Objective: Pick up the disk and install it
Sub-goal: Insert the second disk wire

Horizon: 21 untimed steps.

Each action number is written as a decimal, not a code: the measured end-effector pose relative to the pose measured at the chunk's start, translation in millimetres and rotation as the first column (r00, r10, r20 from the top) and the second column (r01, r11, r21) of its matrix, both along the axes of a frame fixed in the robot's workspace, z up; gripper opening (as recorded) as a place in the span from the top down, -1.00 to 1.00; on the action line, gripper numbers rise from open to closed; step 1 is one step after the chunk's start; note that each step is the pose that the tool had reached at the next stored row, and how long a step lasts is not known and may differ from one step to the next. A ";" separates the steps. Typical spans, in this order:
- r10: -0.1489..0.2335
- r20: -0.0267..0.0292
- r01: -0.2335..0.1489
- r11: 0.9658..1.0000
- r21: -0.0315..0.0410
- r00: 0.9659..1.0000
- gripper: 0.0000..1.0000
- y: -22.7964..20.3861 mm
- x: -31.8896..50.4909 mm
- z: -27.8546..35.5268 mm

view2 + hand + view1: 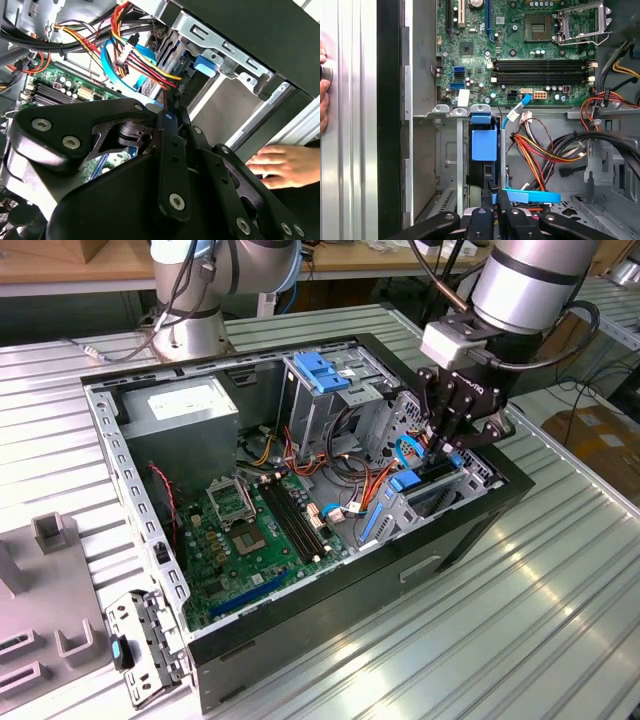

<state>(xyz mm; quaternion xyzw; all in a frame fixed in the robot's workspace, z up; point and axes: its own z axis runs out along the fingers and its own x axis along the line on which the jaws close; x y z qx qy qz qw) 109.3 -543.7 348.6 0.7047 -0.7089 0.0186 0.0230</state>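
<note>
Reaches with the gripper [446, 450] down into the drive cage [425, 502] of the open computer case [300, 630], at the exterior view's right. Shows fingers drawn together in both wrist views, tips just at the disk [484, 145]; cannot tell whether pinching its edge or pressing on it. Finds the disk standing on edge in the cage slot, blue carrier facing outward, close by the lighter-blue cable [482, 118] and beside the bundle of coloured cables [540, 155]. Looks largely done: picked up and brought into the bay. Leaves open whether fully seated and latched. Includes a person's hand [282, 165] resting at the table's edge.
</note>
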 end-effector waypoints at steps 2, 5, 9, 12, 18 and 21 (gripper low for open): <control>0.000 0.004 0.000 1.000 0.015 1.000 0.68 -2.1 0.0 -0.2; 0.000 0.009 0.000 1.000 0.030 1.000 0.68 -4.2 0.0 -0.9; 0.000 0.012 0.000 0.999 0.041 1.000 0.68 -6.7 0.0 -4.6; 0.000 0.012 0.000 0.999 0.043 1.000 0.68 -8.5 -0.1 -9.0; 0.000 0.012 0.000 0.999 0.042 1.000 0.68 -9.6 -0.1 -10.1; 0.000 0.013 0.000 0.999 0.045 1.000 0.65 -9.0 0.0 -10.3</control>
